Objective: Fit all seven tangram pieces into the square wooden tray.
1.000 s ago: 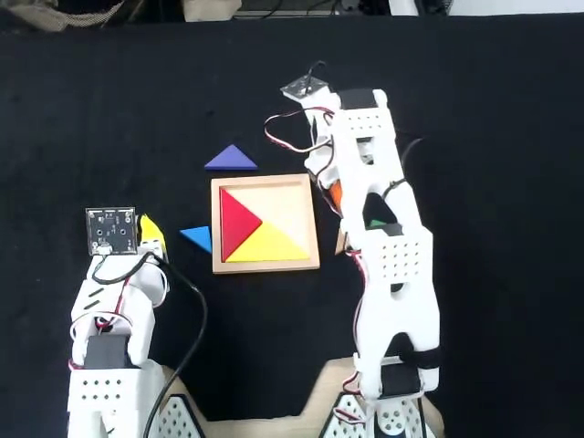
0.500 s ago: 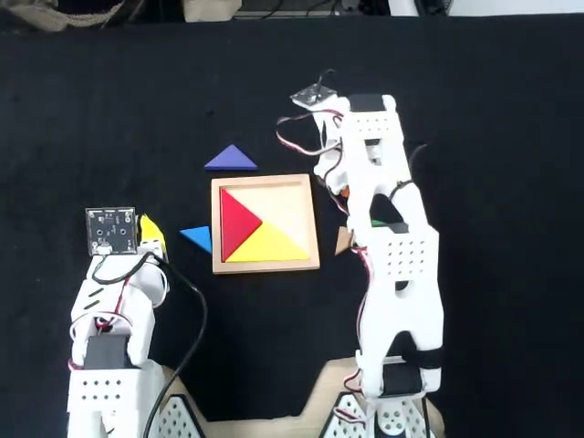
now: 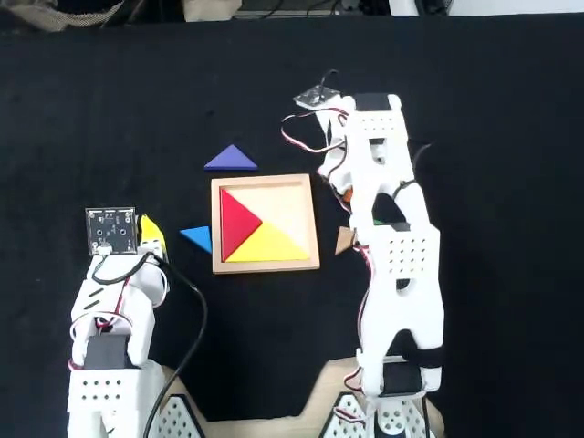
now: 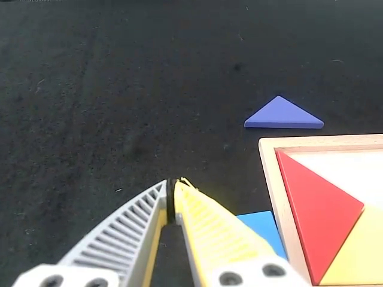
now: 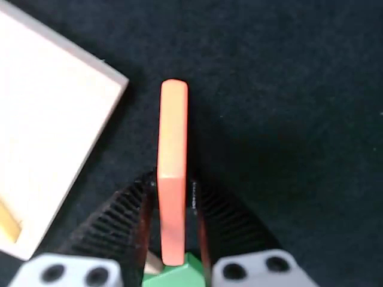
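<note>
The square wooden tray [image 3: 265,266] lies mid-table with a red triangle [image 3: 235,222] and a yellow triangle [image 3: 271,245] in it. A purple triangle [image 3: 231,159] lies beyond the tray and a blue triangle [image 3: 197,237] at its left side. My right gripper [image 5: 173,186], just off the tray's right side [image 5: 54,137], is shut on an orange piece [image 5: 173,137] held on edge. A tan piece [image 3: 344,240] and a green piece [image 3: 377,222] lie under that arm. My left gripper [image 4: 173,186] is shut with nothing in it, near the blue triangle [image 4: 260,226].
Black cloth covers the table, with open room left of and beyond the purple triangle [image 4: 282,115]. The right arm [image 3: 392,265] stretches along the tray's right side. The tray rim [image 4: 270,179] is close to my left gripper.
The right arm has shifted slightly right, away from the tray, with the orange piece, and the tan piece beside the tray now shows more. The left arm has not moved.
</note>
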`<state>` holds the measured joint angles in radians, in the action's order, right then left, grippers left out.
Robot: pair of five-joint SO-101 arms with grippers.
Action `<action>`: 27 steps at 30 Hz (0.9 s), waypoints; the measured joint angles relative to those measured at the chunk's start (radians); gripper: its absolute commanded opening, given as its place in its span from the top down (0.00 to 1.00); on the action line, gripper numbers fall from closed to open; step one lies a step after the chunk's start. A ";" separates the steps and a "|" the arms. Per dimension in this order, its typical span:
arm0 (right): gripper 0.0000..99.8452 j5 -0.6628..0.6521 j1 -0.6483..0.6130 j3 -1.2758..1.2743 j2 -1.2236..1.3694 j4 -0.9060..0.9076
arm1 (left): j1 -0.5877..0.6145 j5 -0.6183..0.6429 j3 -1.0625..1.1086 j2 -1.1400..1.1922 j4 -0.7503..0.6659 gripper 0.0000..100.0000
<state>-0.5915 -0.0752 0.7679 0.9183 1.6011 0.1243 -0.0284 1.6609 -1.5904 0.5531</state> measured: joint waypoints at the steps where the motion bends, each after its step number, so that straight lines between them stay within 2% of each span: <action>1: 0.99 0.000 0.000 0.025 0.000 0.023 | 0.000 0.000 0.000 0.000 0.000 0.97; 4: 0.99 -0.002 0.003 0.115 -0.015 0.112 | 0.000 0.000 0.000 0.000 0.000 0.97; 8: 0.99 0.044 0.000 0.124 -0.118 0.129 | 0.000 0.000 0.000 0.000 0.000 0.97; 17: 0.99 0.236 -0.071 -0.365 -0.548 0.115 | 0.000 0.000 0.000 0.000 0.000 0.97; 21: 0.99 0.318 -0.126 -0.669 -0.802 -0.061 | 0.000 0.000 0.000 0.000 0.000 0.97; 27: 0.99 0.457 -0.239 -1.241 -1.013 -0.545 | 0.000 0.000 0.000 0.000 0.000 0.97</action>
<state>-0.1343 -0.3145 -0.4733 -0.0944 1.0564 0.1243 -0.0284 1.6609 -1.5904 0.5531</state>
